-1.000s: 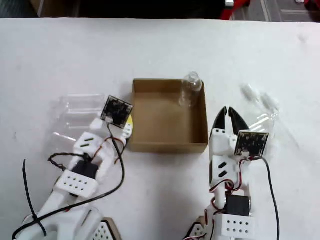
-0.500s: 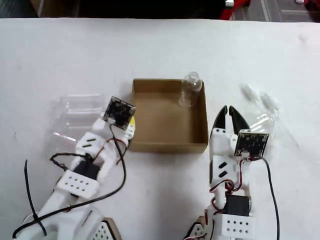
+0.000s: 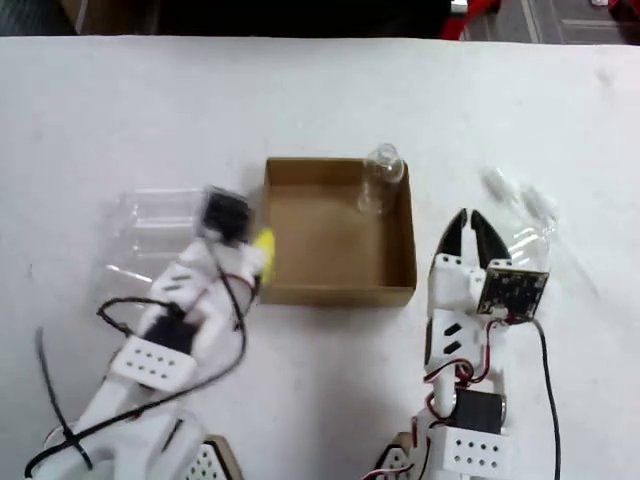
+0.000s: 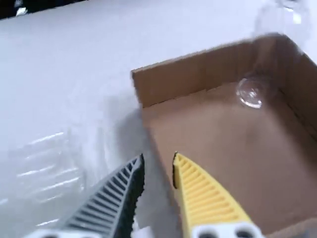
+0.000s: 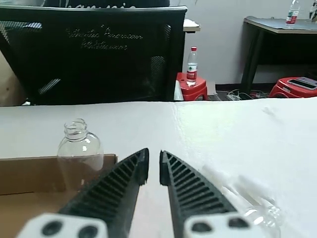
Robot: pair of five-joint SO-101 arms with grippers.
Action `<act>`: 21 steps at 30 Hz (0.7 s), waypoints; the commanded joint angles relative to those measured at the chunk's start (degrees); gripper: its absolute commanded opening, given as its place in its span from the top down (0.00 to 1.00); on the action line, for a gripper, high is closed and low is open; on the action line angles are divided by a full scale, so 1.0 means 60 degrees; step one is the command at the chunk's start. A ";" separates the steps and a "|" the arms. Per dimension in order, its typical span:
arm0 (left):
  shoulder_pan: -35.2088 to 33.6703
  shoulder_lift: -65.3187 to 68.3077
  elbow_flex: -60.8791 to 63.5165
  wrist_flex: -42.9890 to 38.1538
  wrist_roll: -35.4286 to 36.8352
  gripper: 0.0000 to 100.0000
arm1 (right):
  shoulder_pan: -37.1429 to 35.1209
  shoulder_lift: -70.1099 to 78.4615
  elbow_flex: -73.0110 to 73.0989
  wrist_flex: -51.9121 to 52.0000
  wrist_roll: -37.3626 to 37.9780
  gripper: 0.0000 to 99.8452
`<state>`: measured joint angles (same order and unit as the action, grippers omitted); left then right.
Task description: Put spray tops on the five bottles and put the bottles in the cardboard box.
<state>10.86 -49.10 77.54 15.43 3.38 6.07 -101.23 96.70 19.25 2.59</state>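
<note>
Table (image 3: pixel 120 100), white, fills the high view. The left arm has moved slightly up and left since a second ago. Its left gripper (image 4: pixel 157 159) now sits at the box's left wall, the grey and yellow fingers parted by a small gap and holding nothing. The right arm, lower right of the high view, has edged to the right. Its right gripper (image 5: pixel 154 157) has narrowed to a slim gap, is also empty, and points past the box's right wall.

The cardboard box (image 3: pixel 335 292) stays at frame centre. Clear plastic packaging (image 3: pixel 150 215) lies unmoved left of it, partly under the left arm. One clear bottle (image 3: pixel 380 172) with no top stands upright in the box's upper right corner. Clear plastic pieces (image 3: pixel 525 200), too faint to identify, lie on the table right of the box.
</note>
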 commanded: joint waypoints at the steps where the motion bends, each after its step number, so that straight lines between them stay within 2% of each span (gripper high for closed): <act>1: -0.1692 -0.0095 -0.1846 0.2271 0.2784 0.82 | 0.0242 -0.0037 0.0015 -0.0242 -0.0923 0.97; 3: -0.1956 -0.0095 -0.2388 0.3106 0.2872 0.78 | 0.0242 -0.0037 0.0015 -0.0242 -0.1319 0.97; 6: -0.2000 -0.0095 -0.2813 0.3678 0.2652 0.80 | 0.0183 -0.0037 0.0015 -0.0242 -0.1319 0.97; 11: -0.2322 -0.0051 -0.2799 0.3663 0.2740 0.84 | 0.0183 0.0022 0.0029 -0.0183 -0.1304 0.97; 15: -0.3319 -0.0022 -0.3136 0.3692 0.3824 0.86 | 0.0183 0.0051 0.0029 -0.0168 -0.1289 0.97; 17: -0.3714 -0.0022 -0.3531 0.3897 0.3853 0.86 | 0.0168 0.0051 0.0029 -0.0154 -0.0864 0.97; 21: -0.3861 -0.0007 -0.4615 0.5158 0.3853 0.86 | -0.0212 0.0066 0.0029 0.0007 -0.0147 0.97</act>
<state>-11.03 -49.01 58.29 40.04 25.71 6.59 -101.23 96.70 19.25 -1.10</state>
